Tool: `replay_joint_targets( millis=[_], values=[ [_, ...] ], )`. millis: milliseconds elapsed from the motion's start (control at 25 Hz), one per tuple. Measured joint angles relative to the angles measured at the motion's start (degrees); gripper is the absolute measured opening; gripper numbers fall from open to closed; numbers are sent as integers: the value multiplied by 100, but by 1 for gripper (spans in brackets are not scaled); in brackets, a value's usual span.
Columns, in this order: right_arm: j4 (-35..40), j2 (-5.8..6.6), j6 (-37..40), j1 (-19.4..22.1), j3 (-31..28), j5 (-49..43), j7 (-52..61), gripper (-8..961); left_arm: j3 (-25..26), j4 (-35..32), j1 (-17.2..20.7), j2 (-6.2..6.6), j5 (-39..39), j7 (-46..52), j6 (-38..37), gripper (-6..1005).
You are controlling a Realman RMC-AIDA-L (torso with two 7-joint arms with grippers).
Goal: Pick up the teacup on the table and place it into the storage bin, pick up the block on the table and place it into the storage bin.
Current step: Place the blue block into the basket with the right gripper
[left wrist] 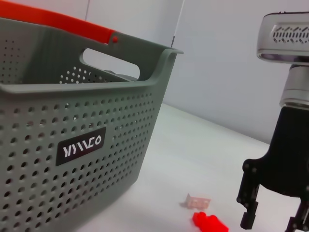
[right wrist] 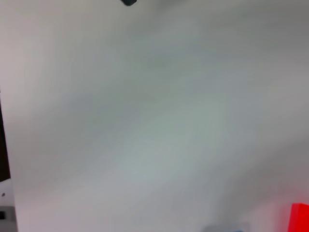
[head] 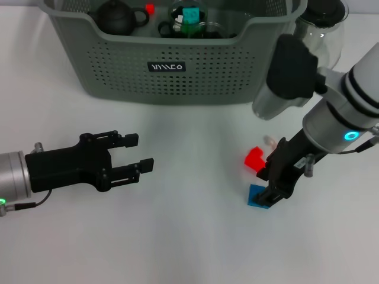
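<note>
The right tool point(head: 273, 190) hangs low over the surface point(head: 189, 236) toward its right side, directly above a blue block point(head: 257, 196) whose near corner shows beneath the fingertips. Its fingers point almost straight down, but whether they are pressed onto the block or spread around it cannot be told from these views. A red block point(head: 255, 158) lies just beside the blue one, on the side toward the storage bin point(head: 172, 65), and a small pale piece point(left wrist: 198, 200) rests near it.

The bin stands along the far edge of the surface, well apart from both blocks. It already holds a dark teapot point(head: 116, 18), some glassware and a teal piece, so the teacup step looks done, judging from the contents.

The left tool point(head: 135, 152) rests level over the left half of the surface, fingers spread and empty, pointing toward the blocks but well apart from them.

The right arm is plainly nearer. The coming move likely turns on closing on the blue block, then lifting it toward the far edge and over the bin's front wall.
</note>
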State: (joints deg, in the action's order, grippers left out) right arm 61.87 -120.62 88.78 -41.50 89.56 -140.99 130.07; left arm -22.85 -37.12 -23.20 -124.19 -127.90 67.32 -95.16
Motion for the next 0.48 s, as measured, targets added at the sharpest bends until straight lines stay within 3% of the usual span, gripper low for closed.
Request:
replay_joint_targets(
  millis=[480],
  values=[
    [-74,-1,-350,90,273,69,-186,582,0,21,-4,0,-8,8,113,673]
  ],
)
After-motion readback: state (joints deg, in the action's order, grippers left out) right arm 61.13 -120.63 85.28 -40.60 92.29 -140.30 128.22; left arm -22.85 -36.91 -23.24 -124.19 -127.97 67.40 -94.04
